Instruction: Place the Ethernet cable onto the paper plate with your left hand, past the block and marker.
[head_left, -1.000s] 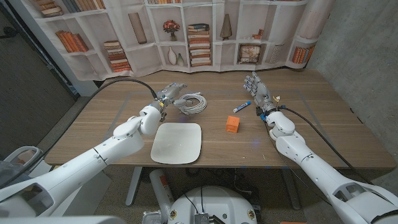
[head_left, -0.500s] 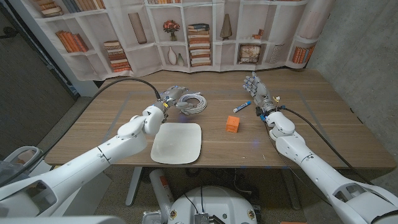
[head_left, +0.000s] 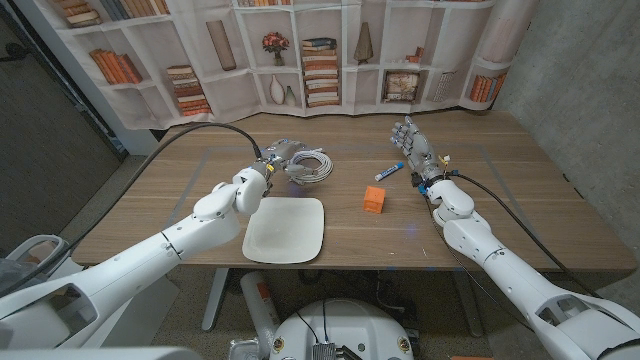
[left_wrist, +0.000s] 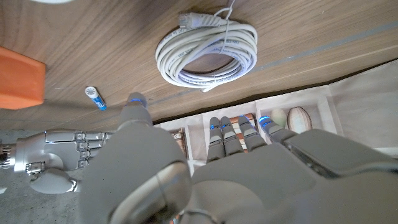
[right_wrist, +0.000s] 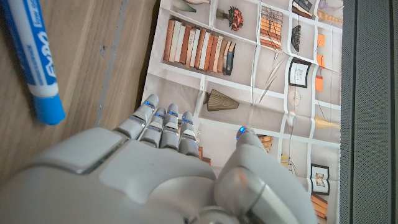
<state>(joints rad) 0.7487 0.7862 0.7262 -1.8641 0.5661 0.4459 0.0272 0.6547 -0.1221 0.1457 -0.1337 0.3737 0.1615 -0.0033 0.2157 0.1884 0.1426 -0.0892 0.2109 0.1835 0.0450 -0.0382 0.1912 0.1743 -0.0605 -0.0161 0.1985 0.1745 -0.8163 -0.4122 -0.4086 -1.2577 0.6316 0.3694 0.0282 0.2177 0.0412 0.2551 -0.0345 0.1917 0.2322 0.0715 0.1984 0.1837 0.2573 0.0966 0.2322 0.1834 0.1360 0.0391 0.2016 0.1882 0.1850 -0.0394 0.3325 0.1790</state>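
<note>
Left hand (head_left: 277, 157) fingers (left_wrist: 227, 138) just beside coiled Ethernet cable (left_wrist: 206, 53), not gripping.

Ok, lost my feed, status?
Left robot hand open at the Ethernet cable, no grip. Right robot hand open. Paper plate bare.

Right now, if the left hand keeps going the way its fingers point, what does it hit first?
Most likely the bookshelf backdrop, passing above the coiled Ethernet cable lying just ahead of the left hand; height above it is unclear.
</note>
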